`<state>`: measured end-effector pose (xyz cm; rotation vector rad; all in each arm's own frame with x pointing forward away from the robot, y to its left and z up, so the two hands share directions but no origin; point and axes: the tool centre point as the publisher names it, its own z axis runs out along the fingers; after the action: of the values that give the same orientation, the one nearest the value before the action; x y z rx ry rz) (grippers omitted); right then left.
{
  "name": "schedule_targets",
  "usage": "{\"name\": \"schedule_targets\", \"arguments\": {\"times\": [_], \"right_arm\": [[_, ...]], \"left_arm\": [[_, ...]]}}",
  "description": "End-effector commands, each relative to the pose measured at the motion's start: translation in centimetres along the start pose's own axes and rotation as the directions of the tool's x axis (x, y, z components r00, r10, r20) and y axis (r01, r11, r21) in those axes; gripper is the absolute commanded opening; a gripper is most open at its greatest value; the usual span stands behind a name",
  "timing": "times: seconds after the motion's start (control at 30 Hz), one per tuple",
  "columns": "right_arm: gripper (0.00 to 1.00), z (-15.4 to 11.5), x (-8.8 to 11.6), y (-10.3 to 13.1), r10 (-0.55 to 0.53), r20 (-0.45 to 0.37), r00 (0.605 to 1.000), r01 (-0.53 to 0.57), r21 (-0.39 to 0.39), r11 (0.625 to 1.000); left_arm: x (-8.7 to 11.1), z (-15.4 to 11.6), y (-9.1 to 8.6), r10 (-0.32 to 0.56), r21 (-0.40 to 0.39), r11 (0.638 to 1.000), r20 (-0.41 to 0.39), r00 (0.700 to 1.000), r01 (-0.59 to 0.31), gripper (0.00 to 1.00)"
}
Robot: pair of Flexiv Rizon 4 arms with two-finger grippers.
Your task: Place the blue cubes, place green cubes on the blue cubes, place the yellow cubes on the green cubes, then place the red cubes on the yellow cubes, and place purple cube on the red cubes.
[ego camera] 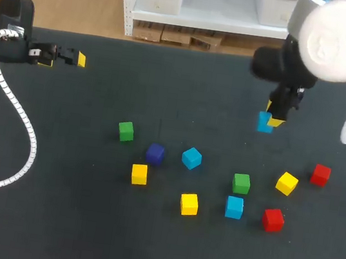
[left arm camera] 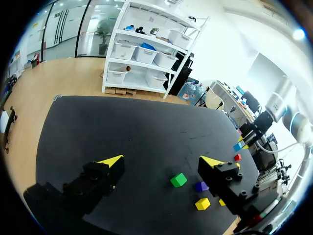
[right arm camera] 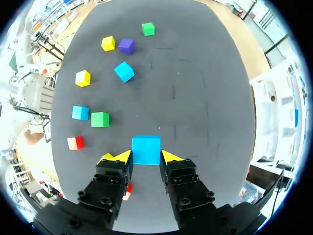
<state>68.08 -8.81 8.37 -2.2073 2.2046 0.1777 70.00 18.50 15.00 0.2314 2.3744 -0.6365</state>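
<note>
Black is the colour of the table (ego camera: pixel 66 231), and small cubes are scattered over its middle and right. At the far right, the held blue cube (ego camera: pixel 264 122) is gripped by the right gripper (ego camera: pixel 273 118), with a yellow tip pressed on each of two sides. This cube is not touching the table.

Nearer, the middle blue cube (ego camera: pixel 191 158) is seen just right of the purple cube (ego camera: pixel 154 153). The left green cube (ego camera: pixel 126 131) is set farther left. The near blue cube (ego camera: pixel 234 207) is placed just in front of the right green cube (ego camera: pixel 241 183).

The left yellow cube (ego camera: pixel 139 174), middle yellow cube (ego camera: pixel 189 203) and right yellow cube (ego camera: pixel 287 183) are kept apart. The far red cube (ego camera: pixel 320 174) and near red cube (ego camera: pixel 273 219) are found at the right.

The left gripper (ego camera: pixel 63 58) is held at the far left, well apart from all cubes. Its jaws are spread wide with nothing between them.
</note>
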Motion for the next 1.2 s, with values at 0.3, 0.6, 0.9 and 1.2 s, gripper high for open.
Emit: {"name": "schedule_targets", "arguments": {"times": [0.3,0.6,0.9,1.2], "right_arm": [[0.00,3.4,-1.0,-1.3,0.001,-0.017,1.000,-0.002,-0.029,1.000],[0.00,5.2,-1.1,-2.4,0.016,-0.023,1.000,-0.018,-0.073,0.997],[0.00,6.5,-1.1,-3.0,-0.005,-0.043,0.999,0.001,-0.101,0.995],[0.00,7.4,-1.2,-3.6,0.018,-0.037,0.999,-0.022,-0.113,0.993]], "left_arm": [[0.0,0.0,0.0,0.000,0.000,1.000,0.000,1.000,0.000,1.00],[0.0,0.0,0.0,0.000,0.000,1.000,0.000,1.000,0.000,1.00],[0.0,0.0,0.0,0.000,0.000,1.000,0.000,1.000,0.000,1.00],[0.0,0.0,0.0,0.000,0.000,1.000,0.000,1.000,0.000,1.00]]}}
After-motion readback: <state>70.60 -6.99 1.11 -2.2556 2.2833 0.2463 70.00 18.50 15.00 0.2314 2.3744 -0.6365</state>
